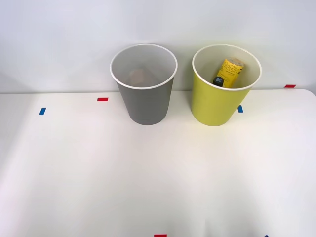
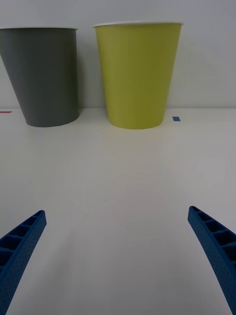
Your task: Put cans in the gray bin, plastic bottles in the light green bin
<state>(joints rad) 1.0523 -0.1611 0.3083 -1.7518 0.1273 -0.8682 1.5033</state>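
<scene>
Yellow-labelled bottle point(image 1: 228, 72) inside light green bin point(image 2: 138, 74), far beyond spread hand point(image 2: 118, 261)

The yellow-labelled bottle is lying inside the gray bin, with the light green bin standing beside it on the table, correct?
Not quite. The yellow-labelled bottle is inside the light green bin, not the gray bin; the front view, looking down into both, shows it. The two bins do stand side by side on the table.
</scene>
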